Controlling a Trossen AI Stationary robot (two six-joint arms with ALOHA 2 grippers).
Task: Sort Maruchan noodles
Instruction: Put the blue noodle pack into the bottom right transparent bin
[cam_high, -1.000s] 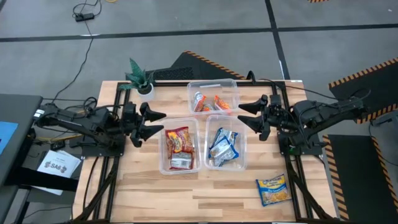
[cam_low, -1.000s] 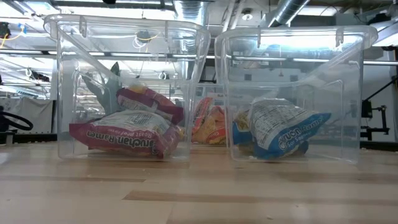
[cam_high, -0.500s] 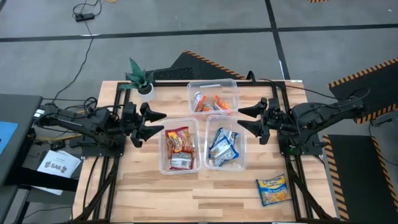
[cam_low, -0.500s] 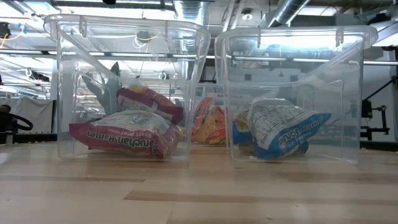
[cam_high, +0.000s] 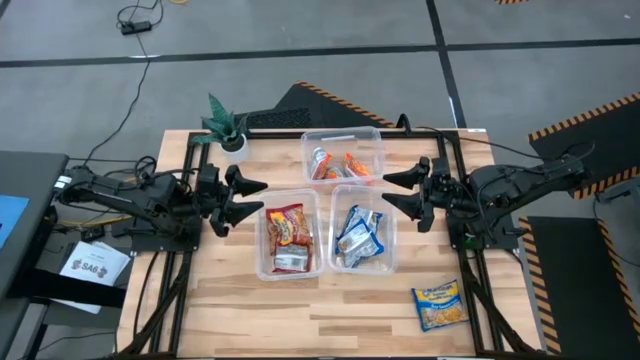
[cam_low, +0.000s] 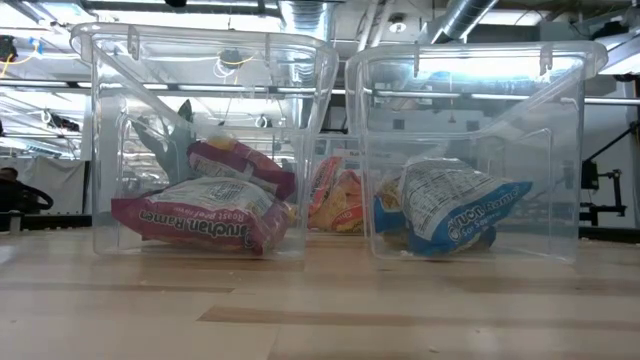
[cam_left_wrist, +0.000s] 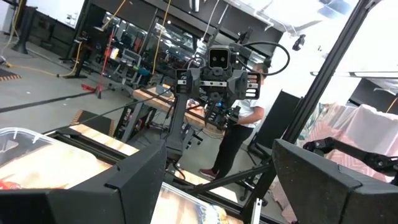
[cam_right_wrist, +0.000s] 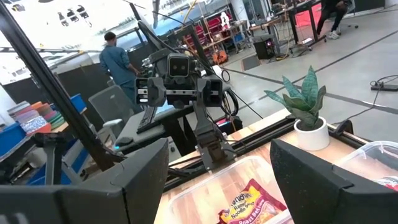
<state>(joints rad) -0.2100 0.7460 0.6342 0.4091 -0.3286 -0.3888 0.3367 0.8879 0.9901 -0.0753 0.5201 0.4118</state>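
Observation:
Three clear bins stand on the table. The near left bin (cam_high: 288, 240) holds red packets (cam_low: 200, 210). The near right bin (cam_high: 362, 240) holds blue-and-white packets (cam_low: 445, 210). The far bin (cam_high: 342, 157) holds orange packets (cam_low: 335, 195). A yellow-and-blue packet (cam_high: 439, 305) lies flat on the table near its front right corner. My left gripper (cam_high: 252, 200) hangs open and empty left of the red bin. My right gripper (cam_high: 393, 192) hangs open and empty right of the blue bin.
A small potted plant (cam_high: 226, 128) stands at the table's far left corner. The arms' black frames run along both table sides. Bare wood lies along the front edge (cam_high: 330, 320). A person shows in the room beyond in each wrist view.
My right gripper has stayed where it was. Nothing else has moved.

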